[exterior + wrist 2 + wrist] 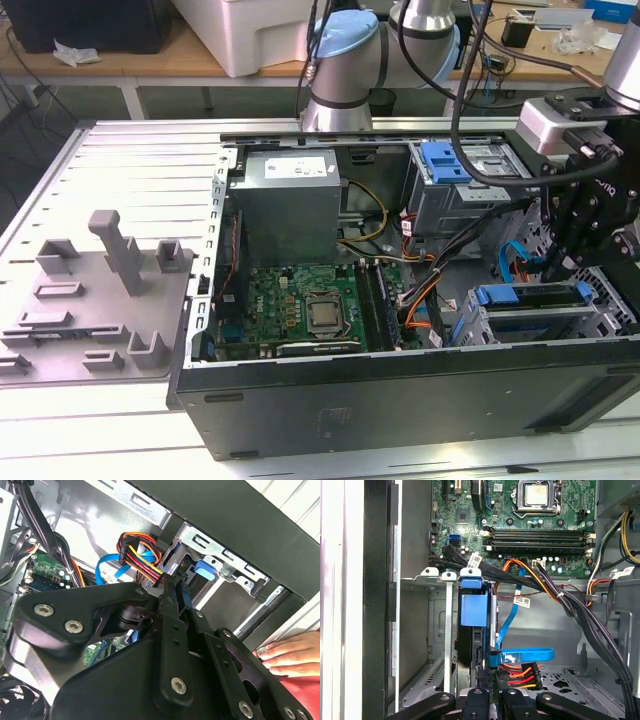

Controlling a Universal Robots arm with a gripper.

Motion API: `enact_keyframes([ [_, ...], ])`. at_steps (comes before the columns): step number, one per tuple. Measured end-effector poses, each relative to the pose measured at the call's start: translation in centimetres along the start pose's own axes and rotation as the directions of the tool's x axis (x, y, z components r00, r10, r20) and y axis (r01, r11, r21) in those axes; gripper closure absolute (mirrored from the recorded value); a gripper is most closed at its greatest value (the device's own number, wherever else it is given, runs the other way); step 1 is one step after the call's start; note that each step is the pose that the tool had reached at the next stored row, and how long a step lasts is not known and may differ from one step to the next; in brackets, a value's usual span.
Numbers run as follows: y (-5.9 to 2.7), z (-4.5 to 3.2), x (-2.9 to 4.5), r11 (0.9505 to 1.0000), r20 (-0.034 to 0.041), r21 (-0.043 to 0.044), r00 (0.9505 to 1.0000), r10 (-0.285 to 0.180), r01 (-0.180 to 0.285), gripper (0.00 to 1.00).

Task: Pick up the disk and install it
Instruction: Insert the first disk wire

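Over the drive cage point(468, 325): the arm point(600, 190) reaches in from the exterior view's right and bends down into the open computer case point(400, 400), which lies on its side.
Pose: the wrist is turned so that the gripper point(560, 268) points down at the cage, right above the disk point(533, 295).
Tool: the fingers point(172, 630) are drawn close together. In the second wrist view the black plug of the blue flat cable appears pinched between them.
Disk: it stands on edge in a slot of the cage, and its blue carrier face point(472, 611) is level with the cage's rim.
Cables: a blue flat cable point(525, 656) and a plug with red and orange wires point(517, 675) sit just beside the gripper.
Motherboard point(290, 310): beyond the cage, well apart from the tool.
Person's hand point(292, 652): rests outside the case wall.
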State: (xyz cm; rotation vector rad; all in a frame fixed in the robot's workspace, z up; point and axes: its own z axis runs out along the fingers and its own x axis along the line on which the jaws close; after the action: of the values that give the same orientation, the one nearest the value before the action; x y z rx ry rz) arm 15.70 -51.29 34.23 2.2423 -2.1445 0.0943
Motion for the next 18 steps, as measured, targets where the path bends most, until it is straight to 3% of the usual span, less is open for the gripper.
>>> enact_keyframes([
  [6,0.0,0.0,0.02,1.0,0.0008,0.0,1.0,0.0,0.0,0.83],
  [18,0.03,-0.04,0.64,1.0,0.0163,0.0007,0.9999,0.0,0.0,0.83],
])
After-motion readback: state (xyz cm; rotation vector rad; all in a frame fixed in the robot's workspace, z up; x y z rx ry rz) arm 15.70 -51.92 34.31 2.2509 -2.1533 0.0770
